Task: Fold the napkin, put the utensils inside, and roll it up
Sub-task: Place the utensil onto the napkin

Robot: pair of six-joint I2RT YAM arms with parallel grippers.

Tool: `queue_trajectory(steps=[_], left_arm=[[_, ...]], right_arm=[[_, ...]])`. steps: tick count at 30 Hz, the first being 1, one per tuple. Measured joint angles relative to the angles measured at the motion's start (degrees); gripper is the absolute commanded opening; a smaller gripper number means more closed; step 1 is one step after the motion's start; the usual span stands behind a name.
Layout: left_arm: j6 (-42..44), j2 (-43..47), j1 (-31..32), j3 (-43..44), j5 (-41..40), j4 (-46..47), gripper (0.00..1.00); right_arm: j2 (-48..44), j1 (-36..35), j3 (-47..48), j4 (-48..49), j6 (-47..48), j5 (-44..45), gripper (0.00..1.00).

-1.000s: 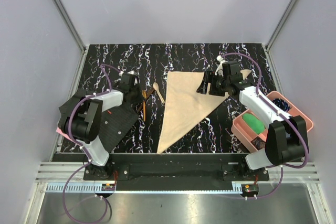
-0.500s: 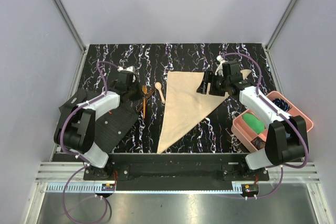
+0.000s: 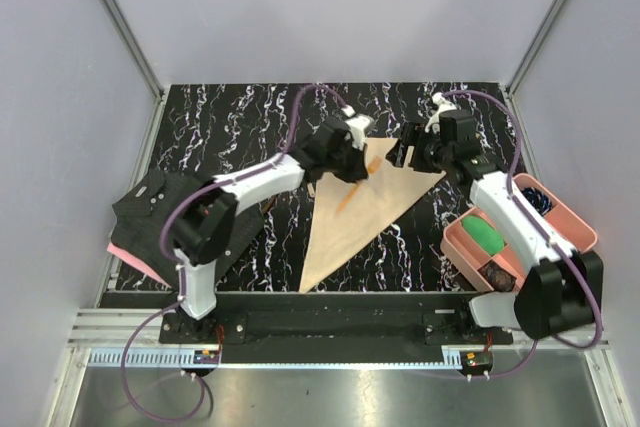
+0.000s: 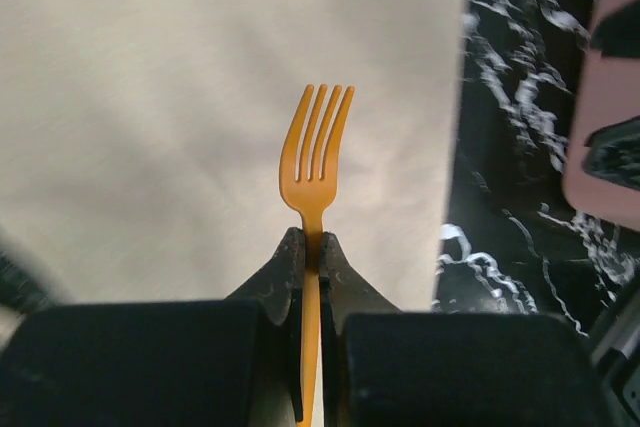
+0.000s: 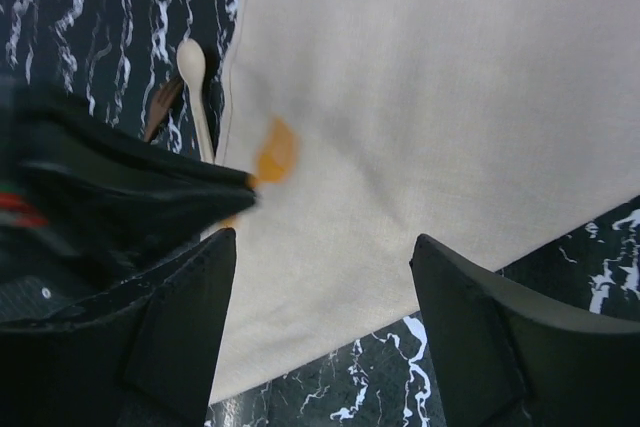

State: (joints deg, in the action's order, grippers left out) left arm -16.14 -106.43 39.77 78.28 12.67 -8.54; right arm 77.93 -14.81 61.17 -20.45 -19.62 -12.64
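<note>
**Condition.** My left pincer (image 4: 312, 239) is clamped tight on the neck of the thin orange-brown wooden fork (image 4: 318, 152), with the tines pointing away from the wrist. The fork hangs over the large beige cloth napkin (image 3: 355, 202), which lies folded to a triangle on the black marbled worktop (image 3: 240, 117). I cannot tell whether the fork touches the cloth. My right pincer (image 5: 322, 237) stands wide apart and grips nothing, above the napkin's right part. The small pale wooden spoon (image 5: 192, 77) lies on the worktop just beside the napkin's left edge.

**Procedure, as I judge it.**
1. Lower the fork until it lies flat on the cloth.
2. Align it parallel to the intended roll axis, well inside the edges.
3. Part the fingers only once the fork is supported, then lift straight up so the cloth is not dragged.
4. Hold the right pincer clear of the napkin.
</note>
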Motion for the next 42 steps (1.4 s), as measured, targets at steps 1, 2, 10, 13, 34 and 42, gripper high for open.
queue_trajectory(steps=[1, 2, 10, 13, 34, 42], left_arm=[[1.25, -3.08, 1.49, 2.78, 1.88, 0.07, 0.00], [1.95, -5.29, 2.29, 4.42, 3.08, 0.15, 0.00], [8.81, -20.09, 5.42, 15.89, 8.02, -4.17, 0.00], [10.12, -22.49, 5.51, 18.86, 8.15, -5.64, 0.00], [9.27, -27.39, 5.31, 25.24, 2.69, -6.67, 0.60], [7.08, -19.65, 3.69, 16.76, -1.25, -2.97, 0.80]], right_arm=[[-1.79, 0.07, 0.04, 0.07, -0.26, 1.29, 0.83], [-3.72, 0.20, 0.04, 0.07, -0.55, 2.73, 0.84], [-16.48, 0.57, 0.02, 0.55, -0.76, 10.91, 0.87], [-17.05, 0.57, 0.00, 0.87, -0.76, 11.78, 0.88], [-14.27, 0.61, -1.20, 0.68, -0.76, 11.02, 0.88], [-14.25, 0.61, -1.33, 0.68, -0.72, 11.08, 0.88]])
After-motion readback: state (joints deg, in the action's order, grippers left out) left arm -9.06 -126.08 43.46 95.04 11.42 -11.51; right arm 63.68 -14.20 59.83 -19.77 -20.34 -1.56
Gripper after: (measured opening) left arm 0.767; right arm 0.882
